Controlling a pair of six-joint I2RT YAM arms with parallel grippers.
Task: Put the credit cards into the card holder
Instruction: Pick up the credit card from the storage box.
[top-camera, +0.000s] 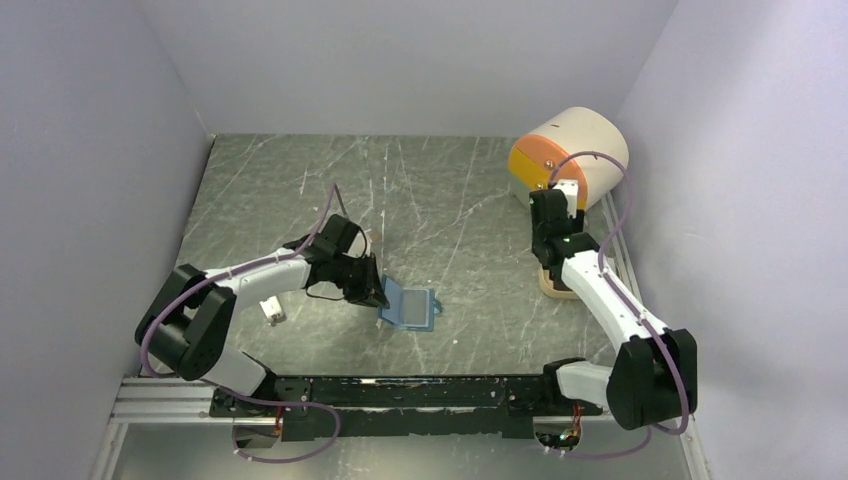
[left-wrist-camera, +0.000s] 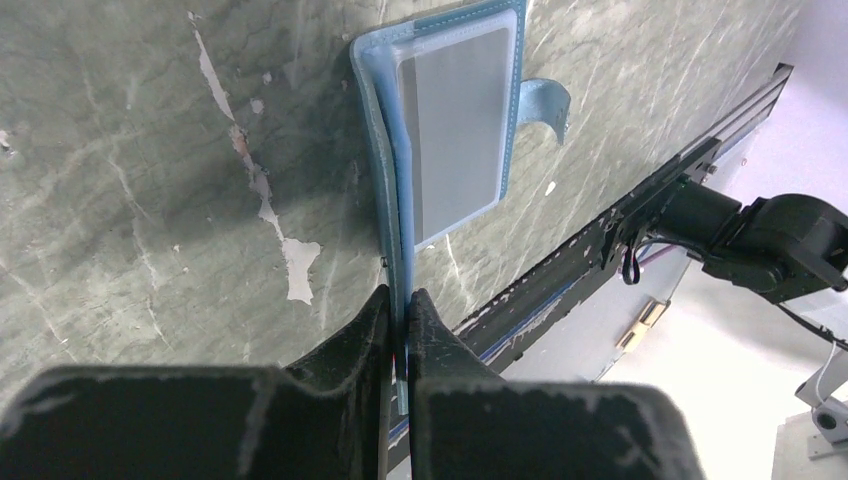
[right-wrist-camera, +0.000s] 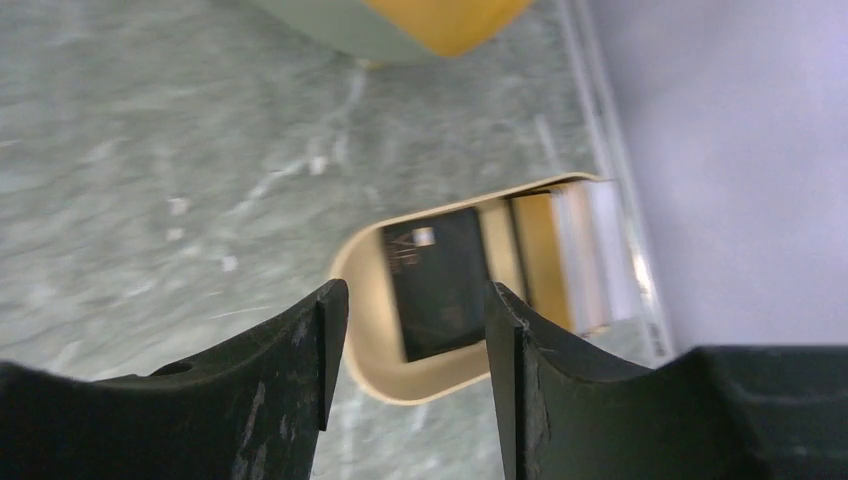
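Observation:
The blue card holder lies open on the table, left of centre. In the left wrist view its paler inner face holds a greyish card-shaped rectangle in a pocket. My left gripper is shut on the holder's raised flap, held edge-on between the jaws. A black credit card lies in the shallow tan tray at the right. My right gripper is open and empty, just above that card. In the top view the right gripper hides most of the tray.
A big cream drum with orange drawers stands at the back right, just behind the right gripper. A small white clip-like piece lies under the left arm. A metal rail runs along the table's right edge.

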